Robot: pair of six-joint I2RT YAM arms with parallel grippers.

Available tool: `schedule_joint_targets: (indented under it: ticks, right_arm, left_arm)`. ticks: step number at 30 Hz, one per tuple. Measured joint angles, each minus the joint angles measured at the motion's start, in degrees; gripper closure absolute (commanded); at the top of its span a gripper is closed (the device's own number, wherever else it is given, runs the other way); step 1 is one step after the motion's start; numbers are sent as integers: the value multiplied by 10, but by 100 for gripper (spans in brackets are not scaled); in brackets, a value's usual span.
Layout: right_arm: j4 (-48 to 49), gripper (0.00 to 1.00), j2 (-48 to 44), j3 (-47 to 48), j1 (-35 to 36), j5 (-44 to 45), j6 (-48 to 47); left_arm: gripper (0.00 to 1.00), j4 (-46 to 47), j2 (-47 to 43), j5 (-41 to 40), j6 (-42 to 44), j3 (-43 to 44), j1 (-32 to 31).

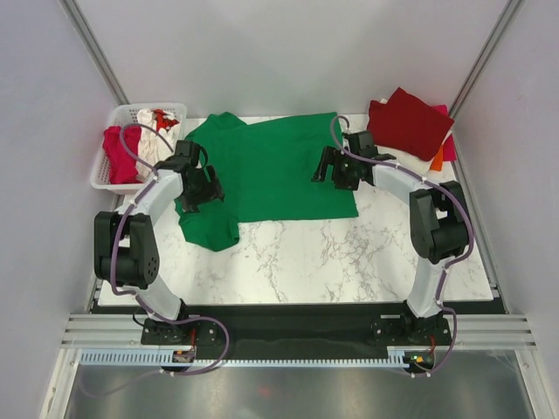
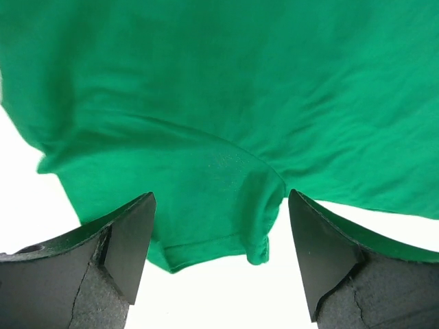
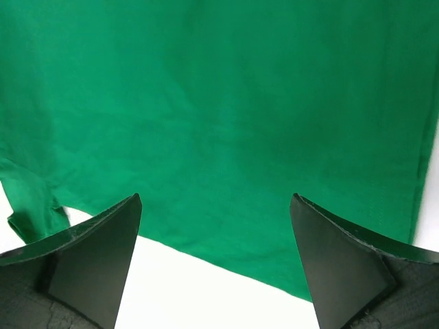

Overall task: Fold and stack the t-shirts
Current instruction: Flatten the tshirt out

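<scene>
The green t-shirt [image 1: 271, 170] lies spread flat on the back half of the tabletop [image 1: 349, 253], with one sleeve [image 1: 210, 229] pointing to the near left. The left fingers [image 2: 127, 240] and the right fingers [image 3: 96, 253] are both wide open and hold nothing. Each pair hangs over an edge of the shirt. To fold well, they should likely pinch only the cloth edge and lift together, so the fold comes out even. The tabletop is flat, white and marbled. A white basket [image 1: 105, 179] sits back left and a dark red shirt [image 1: 409, 122] back right. Plain pale walls stand around.
</scene>
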Motion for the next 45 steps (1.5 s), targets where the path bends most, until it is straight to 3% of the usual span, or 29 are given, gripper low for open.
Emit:
schedule_joint_targets:
  ticks: [5, 14, 21, 29, 33, 36, 37, 40, 45]
  right_arm:
    - [27, 3, 1, -55, -18, -12, 6]
    - [128, 3, -30, -158, -26, -4, 21]
    - [174, 2, -106, -266, -54, 12, 46]
    - [155, 2, -182, -337, -73, 58, 42]
    - [123, 2, -198, -340, -83, 83, 41]
    - [85, 2, -213, -339, -85, 90, 40]
    - [73, 2, -215, -337, -82, 90, 39]
    - [26, 2, -213, -306, -56, 84, 28]
    - [5, 2, -178, -201, -10, 59, 7]
  left_arm:
    - [15, 63, -26, -6, -40, -92, -13]
    - [16, 130, -25, -21, -82, -150, -32]
    - [19, 155, -60, -29, -97, -214, -71]
    - [19, 139, -306, -23, -106, -334, -182]
    - [19, 143, -431, -24, -108, -336, -193]
    - [20, 147, -475, -24, -108, -329, -193]
    - [13, 147, -472, -23, -114, -323, -193]
    - [14, 117, -415, -39, -131, -292, -193]
    - [14, 113, -244, -71, -135, -233, -192]
